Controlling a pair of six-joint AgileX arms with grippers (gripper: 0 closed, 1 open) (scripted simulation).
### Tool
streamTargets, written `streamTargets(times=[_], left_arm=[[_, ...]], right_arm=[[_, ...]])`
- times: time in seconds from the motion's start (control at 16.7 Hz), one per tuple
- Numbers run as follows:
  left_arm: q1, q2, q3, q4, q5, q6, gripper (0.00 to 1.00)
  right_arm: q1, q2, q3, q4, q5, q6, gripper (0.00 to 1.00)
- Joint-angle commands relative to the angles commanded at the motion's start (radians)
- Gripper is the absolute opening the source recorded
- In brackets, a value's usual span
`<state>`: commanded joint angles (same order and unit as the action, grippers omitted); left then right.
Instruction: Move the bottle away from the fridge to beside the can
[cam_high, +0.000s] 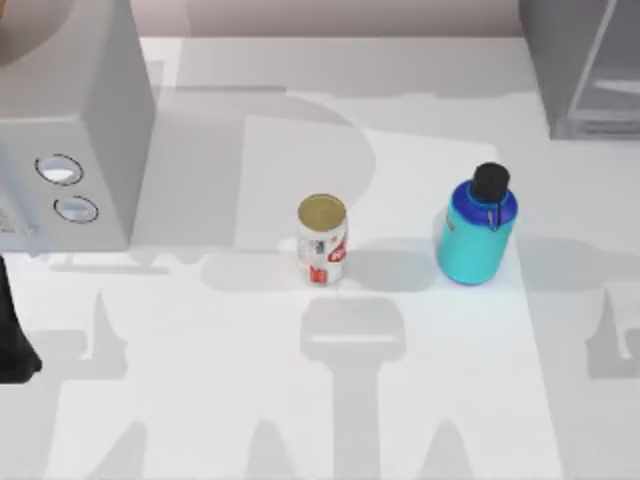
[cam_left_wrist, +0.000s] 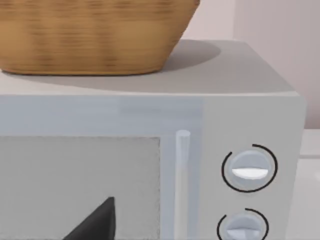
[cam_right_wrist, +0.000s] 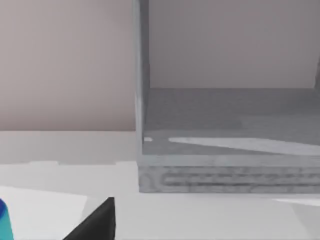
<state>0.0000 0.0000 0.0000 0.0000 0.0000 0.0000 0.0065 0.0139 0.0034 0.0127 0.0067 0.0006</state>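
Hand states cannot be told for either arm; the left arm (cam_high: 15, 335) sits parked at the counter's (cam_high: 200, 400) left edge. Far right stands the fridge (cam_high: 585, 70), the bottle (cam_high: 477, 230) upright near it, the can (cam_high: 322, 240) well apart at centre.

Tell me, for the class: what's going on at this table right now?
Nothing is being handled yet. The cyan bottle stands upright toward the table's right, in front of the fridge at the back right corner. The can stands upright near the middle, a clear gap away on the bottle's left. A grey box with two dials sits at the left with a woven basket on top. Moving the bottle beside the can has not begun.
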Motion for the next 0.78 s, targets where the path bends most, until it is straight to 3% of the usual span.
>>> streamTargets(times=[0.48, 0.78], left_arm=[[0.0, 0.0, 0.0, 0.0, 0.0, 0.0, 1.0], [0.0, 0.0, 0.0, 0.0, 0.0, 0.0, 1.0]], right_arm=[[-0.004, -0.021, 0.009, -0.023, -0.004, -0.001, 1.0], [-0.008, -0.163, 0.127, -0.237, -0.002, -0.002, 1.0]])
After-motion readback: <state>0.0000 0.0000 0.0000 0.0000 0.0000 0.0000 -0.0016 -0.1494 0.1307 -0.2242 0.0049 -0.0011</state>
